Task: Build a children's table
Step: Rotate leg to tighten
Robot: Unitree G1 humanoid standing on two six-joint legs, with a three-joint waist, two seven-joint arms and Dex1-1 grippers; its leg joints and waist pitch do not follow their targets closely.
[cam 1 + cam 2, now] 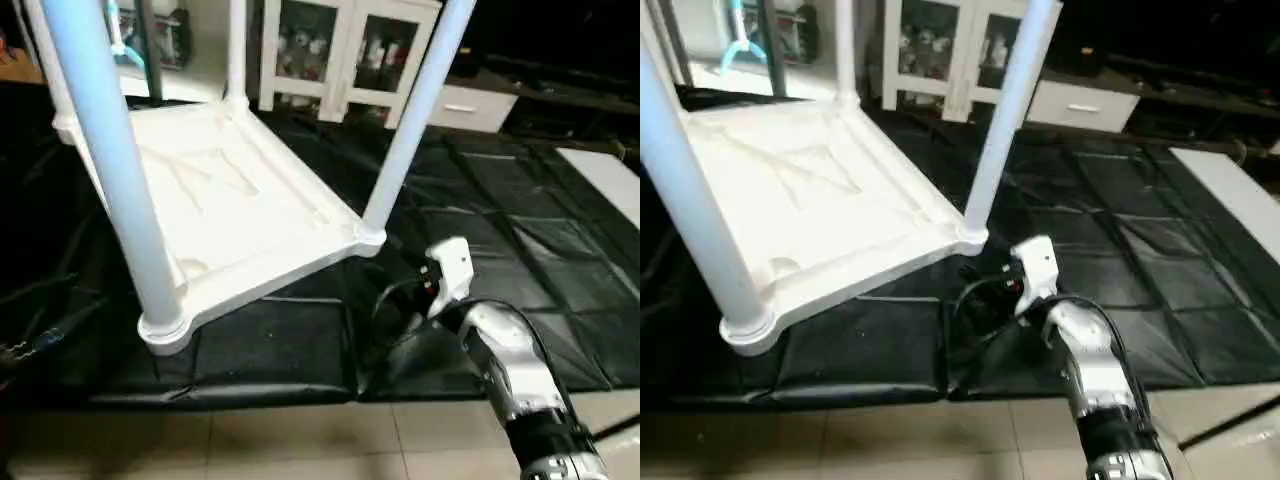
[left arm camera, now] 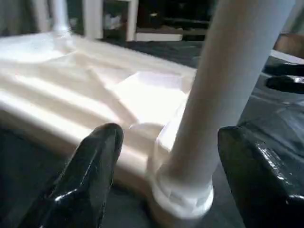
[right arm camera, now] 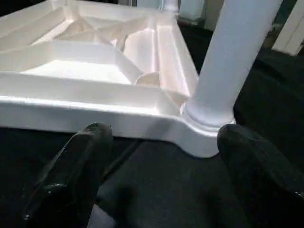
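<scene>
The children's table lies upside down on the black mat, its white ribbed top (image 1: pixel 230 200) facing up. Several white legs stand in the corner sockets: a near left leg (image 1: pixel 110 170), a near right leg (image 1: pixel 410 130) and a far leg (image 1: pixel 237 50). My left gripper (image 2: pixel 168 133) is open, and the base of a leg (image 2: pixel 209 118) stands ahead of its black fingers (image 2: pixel 99 156). My right gripper (image 3: pixel 164 130) is open just short of the near right corner socket (image 3: pixel 204 128), low over the mat. The silver right forearm (image 1: pixel 505 360) reaches in from the front right.
A black mat (image 1: pixel 520 200) covers the floor under the table, with beige tiles (image 1: pixel 300 440) in front of it. A white glass-door cabinet (image 1: pixel 350 50) and a low white drawer unit (image 1: pixel 460 105) stand behind. A white board (image 1: pixel 610 175) lies at the far right.
</scene>
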